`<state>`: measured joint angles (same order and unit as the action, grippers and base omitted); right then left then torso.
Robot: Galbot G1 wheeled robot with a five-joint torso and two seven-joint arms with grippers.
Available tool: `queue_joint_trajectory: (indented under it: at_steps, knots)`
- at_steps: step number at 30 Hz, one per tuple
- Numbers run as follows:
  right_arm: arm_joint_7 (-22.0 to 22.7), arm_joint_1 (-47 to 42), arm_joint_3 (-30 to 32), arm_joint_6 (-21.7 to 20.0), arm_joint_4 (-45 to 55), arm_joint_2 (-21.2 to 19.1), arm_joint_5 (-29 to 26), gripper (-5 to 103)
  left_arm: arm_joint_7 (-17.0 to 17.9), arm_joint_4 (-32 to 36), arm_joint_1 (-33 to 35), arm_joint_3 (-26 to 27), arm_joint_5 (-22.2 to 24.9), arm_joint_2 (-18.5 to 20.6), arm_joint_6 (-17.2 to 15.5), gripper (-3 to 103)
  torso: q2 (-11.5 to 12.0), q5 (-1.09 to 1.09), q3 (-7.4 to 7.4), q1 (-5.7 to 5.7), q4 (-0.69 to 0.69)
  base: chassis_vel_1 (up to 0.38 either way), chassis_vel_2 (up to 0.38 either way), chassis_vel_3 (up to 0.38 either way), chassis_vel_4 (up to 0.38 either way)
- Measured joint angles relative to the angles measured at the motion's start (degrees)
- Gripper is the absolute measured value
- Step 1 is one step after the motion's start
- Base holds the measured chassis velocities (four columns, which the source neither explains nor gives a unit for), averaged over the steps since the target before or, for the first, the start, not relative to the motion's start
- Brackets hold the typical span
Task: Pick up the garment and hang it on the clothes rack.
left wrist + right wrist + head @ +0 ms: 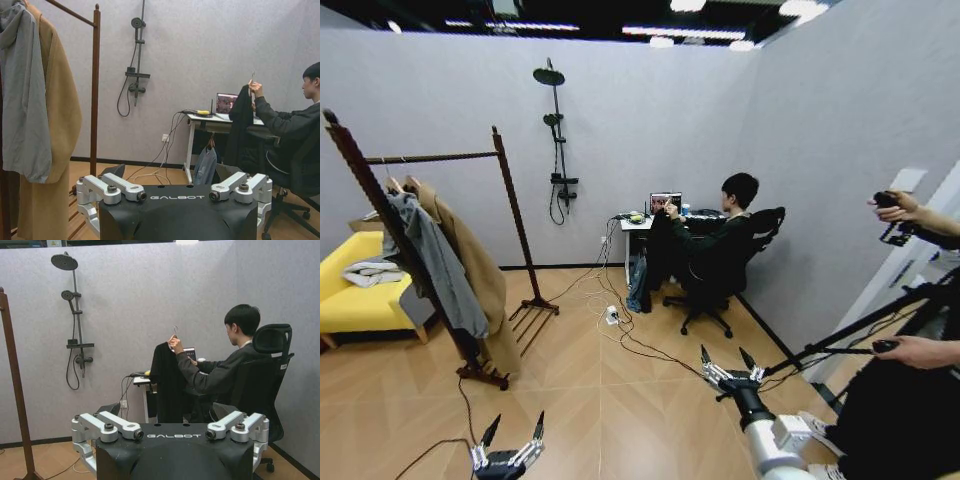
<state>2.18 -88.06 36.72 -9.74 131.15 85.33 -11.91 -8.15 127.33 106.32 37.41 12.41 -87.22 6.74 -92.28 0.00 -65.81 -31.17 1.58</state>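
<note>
The garment (658, 252), a black T-shirt on a hanger, is held up by a seated person's hand at the desk in the far corner; it also hangs in the left wrist view (241, 117) and the right wrist view (166, 380). The clothes rack (430, 157) stands at the left, its dark post (95, 90) near my left side and another post (12, 375) in the right wrist view. My left gripper (508, 442) is low over the floor, open and holding nothing. My right gripper (728, 362) is open too, far from the garment.
A grey hooded garment (438, 262) and a tan coat (482, 285) hang at the rack's left end. A yellow sofa (350, 295) stands behind it. Cables (620, 335) cross the floor toward the desk (635, 224). A tripod (880, 325) and people crowd the right edge.
</note>
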Motion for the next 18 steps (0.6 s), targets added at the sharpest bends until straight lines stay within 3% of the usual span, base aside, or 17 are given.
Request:
queue_joint_trajectory:
  at_steps: [18]
  knots:
    - [-0.3, 1.1, -0.4, -0.6, 0.5, -0.6, -1.1, 100, 0.0, 0.0, 0.0, 0.0, 0.0, 0.0, 0.0, 100, 0.0, 0.00, 0.00, 0.00, 0.01, 0.000, 0.000, 0.000, 0.000]
